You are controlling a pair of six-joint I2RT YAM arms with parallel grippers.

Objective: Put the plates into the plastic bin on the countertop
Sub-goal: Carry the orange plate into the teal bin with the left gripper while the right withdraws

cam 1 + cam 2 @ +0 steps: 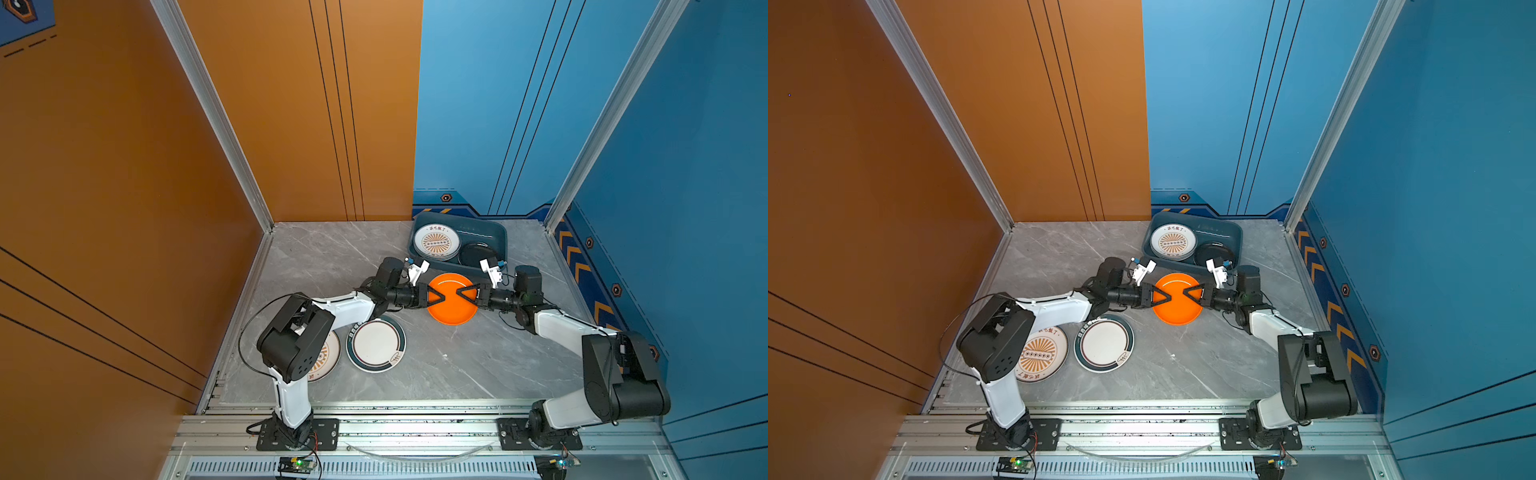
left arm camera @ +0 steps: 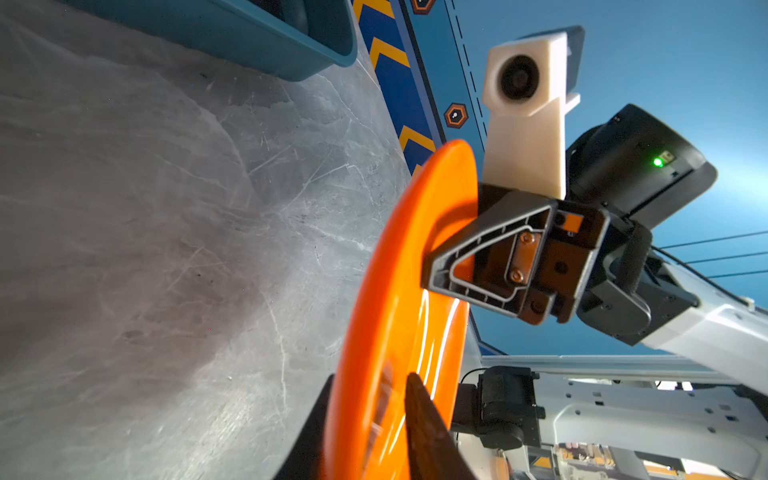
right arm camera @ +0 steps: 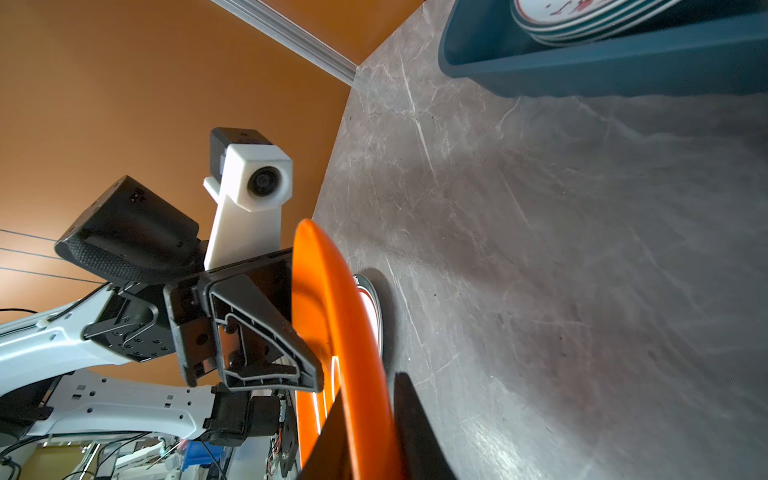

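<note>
The right gripper (image 1: pixel 457 293) pinches the orange plate (image 1: pixel 452 311) above the desk (image 1: pixel 332 257). The left gripper (image 1: pixel 444 296) sits around its rim; I cannot tell if it squeezes.

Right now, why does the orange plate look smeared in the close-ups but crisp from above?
In the left wrist view the orange plate sits almost against the lens, so its near edge blurs and white glare streaks its face; the right wrist view shows the same blur and streaks; in both top views it is sharp, with one thin glint.
</note>
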